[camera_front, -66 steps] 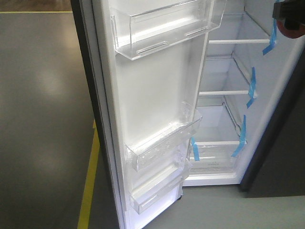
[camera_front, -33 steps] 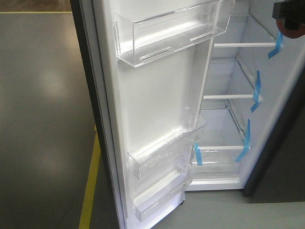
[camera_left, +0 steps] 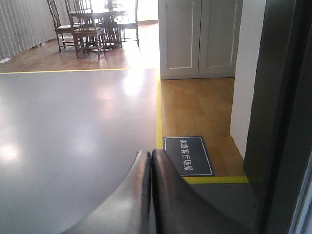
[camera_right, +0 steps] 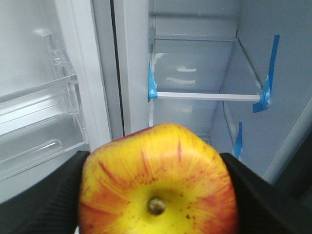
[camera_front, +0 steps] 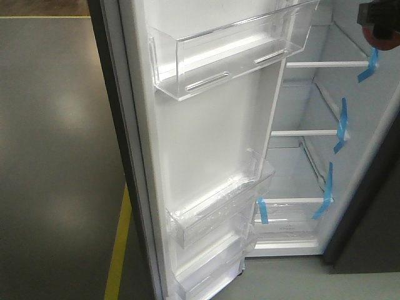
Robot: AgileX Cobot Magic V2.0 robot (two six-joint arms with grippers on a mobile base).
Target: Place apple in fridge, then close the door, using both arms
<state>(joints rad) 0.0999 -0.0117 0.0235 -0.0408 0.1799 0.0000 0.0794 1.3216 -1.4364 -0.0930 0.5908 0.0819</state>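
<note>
right wrist view: clamps apple (camera_right: 158, 165) in right pincer (camera_right: 157, 195), just before open fridge (camera_right: 195, 63); left pincer (camera_left: 150, 187) pinched shut, empty. could clip shelf (camera_right: 207, 96) edge or door (camera_front: 206, 131), or let fruit roll off.

apple (camera_right: 158, 165): red-yellow streaks, stem dimple facing the wrist cam, pinched in right gripper (camera_right: 157, 195), just outside the fridge (camera_front: 369, 119) opening. Fridge interior white, glass shelves, blue tape strips. door (camera_front: 206, 137) wide open, clear bins on lining.
</note>
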